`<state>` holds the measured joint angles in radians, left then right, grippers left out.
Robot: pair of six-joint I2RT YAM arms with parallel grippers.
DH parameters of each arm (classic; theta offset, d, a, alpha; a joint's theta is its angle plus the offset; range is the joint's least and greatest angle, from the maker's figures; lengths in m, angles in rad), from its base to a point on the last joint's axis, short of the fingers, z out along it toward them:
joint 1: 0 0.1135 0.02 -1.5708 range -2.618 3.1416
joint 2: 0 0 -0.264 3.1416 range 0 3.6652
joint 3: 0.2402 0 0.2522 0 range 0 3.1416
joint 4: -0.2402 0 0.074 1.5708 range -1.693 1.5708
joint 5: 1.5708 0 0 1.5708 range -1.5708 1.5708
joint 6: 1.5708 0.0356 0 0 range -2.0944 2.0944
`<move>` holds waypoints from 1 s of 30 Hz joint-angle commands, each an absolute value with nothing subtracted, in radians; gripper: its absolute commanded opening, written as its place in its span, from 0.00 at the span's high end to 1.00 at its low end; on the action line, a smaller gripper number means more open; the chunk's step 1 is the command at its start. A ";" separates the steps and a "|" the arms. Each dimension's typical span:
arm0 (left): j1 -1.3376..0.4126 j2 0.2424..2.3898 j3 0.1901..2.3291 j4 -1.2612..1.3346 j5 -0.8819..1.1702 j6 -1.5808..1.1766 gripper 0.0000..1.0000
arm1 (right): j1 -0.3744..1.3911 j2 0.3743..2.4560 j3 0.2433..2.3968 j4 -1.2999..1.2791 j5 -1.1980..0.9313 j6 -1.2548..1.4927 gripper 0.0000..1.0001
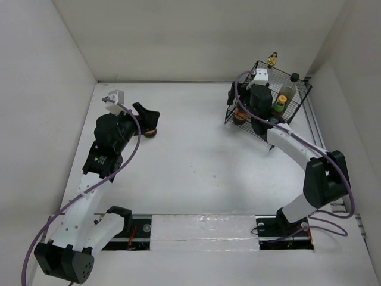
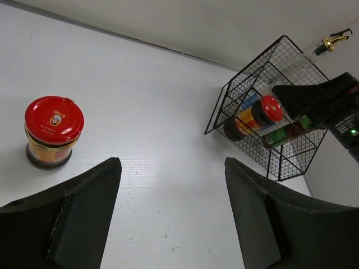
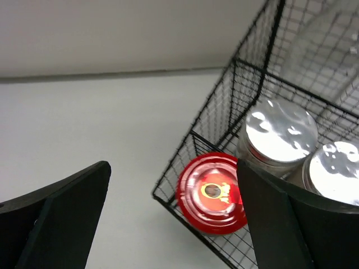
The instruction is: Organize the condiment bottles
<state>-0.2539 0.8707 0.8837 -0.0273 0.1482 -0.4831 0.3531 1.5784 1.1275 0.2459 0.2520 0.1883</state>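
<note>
A lone red-lidded jar [image 2: 54, 131] stands upright on the desk [image 2: 157, 106], lid up and long axis vertical, partly below the left pincer [image 2: 171, 168]. That pincer's fingers are parted, holding and touching nothing. At the desk's far right sits the black wire basket [image 1: 302, 101]. A second red-lidded jar [image 3: 212, 193] is in its near left corner, lid skyward, beside two upright silver-lidded shakers [image 3: 282, 131]. The right pincer [image 3: 173, 168] hangs over that corner, spread wide and released, with the jar under the gap. The gold-capped bottle [image 1: 272, 59] and black-capped bottle stand upright further back, the yellow-capped bottle at the near right.
</note>
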 commanded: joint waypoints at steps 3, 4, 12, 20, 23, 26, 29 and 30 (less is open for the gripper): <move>-0.255 0.848 0.899 -0.004 0.094 -0.472 0.30 | 0.449 1.535 1.216 0.299 0.126 0.152 0.00; -0.255 0.848 0.899 -0.014 0.072 -0.472 0.30 | 0.484 1.557 1.233 0.317 -0.002 0.152 0.00; -0.255 0.749 0.897 -0.034 -0.086 -0.494 0.29 | 0.732 1.900 1.486 0.339 -0.327 0.114 0.00; -0.255 0.729 0.897 -0.034 -0.086 -0.494 0.28 | 0.804 2.218 1.808 0.207 -0.433 0.092 0.00; -0.255 0.729 0.897 -0.034 -0.068 -0.494 0.28 | 0.824 2.294 1.893 0.192 -0.400 0.092 0.00; -0.255 0.729 0.897 -0.034 -0.058 -0.494 0.28 | 0.833 2.336 1.954 0.192 -0.325 0.092 0.00; -0.255 0.729 0.897 -0.025 -0.046 -0.494 0.28 | 0.844 2.367 1.991 0.192 -0.247 0.092 0.00; -0.255 0.729 0.897 -0.025 -0.046 -0.494 0.28 | 0.853 2.382 2.003 0.192 -0.229 0.092 0.00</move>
